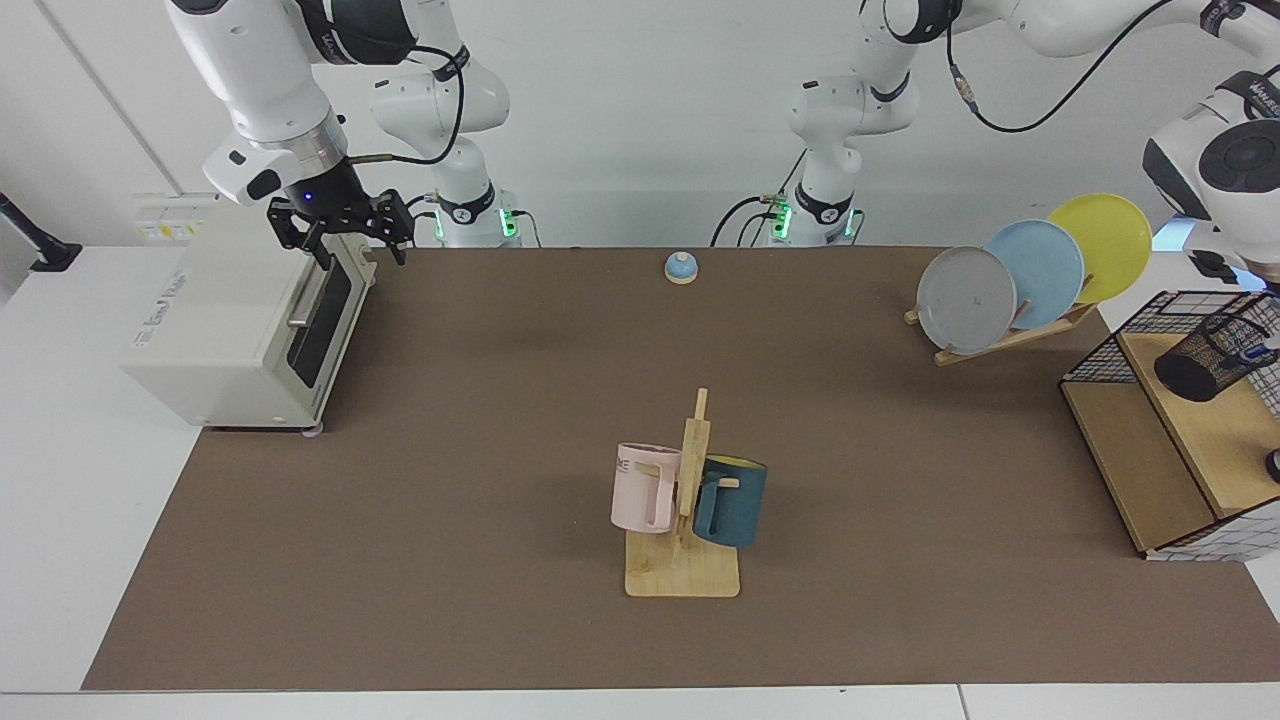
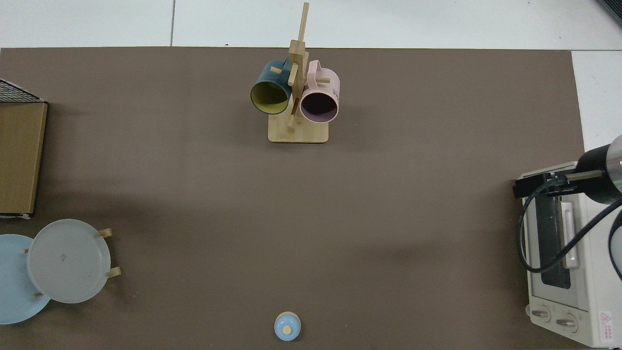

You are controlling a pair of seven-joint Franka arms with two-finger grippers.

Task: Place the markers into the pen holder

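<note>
the right gripper (image 1: 345,238) hung open and empty above the toaster oven (image 1: 245,325), upper left of frame. the marker (image 1: 1258,352) stood inside the pen holder (image 1: 1212,358), right edge. left gripper out of frame.

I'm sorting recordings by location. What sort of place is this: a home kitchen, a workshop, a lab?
Most likely a robotics lab staged with kitchen goods: two white robot arms mounted at a white table with a brown mat, a cream toaster oven, a wooden mug tree and racked plates, against bare white walls.
</note>
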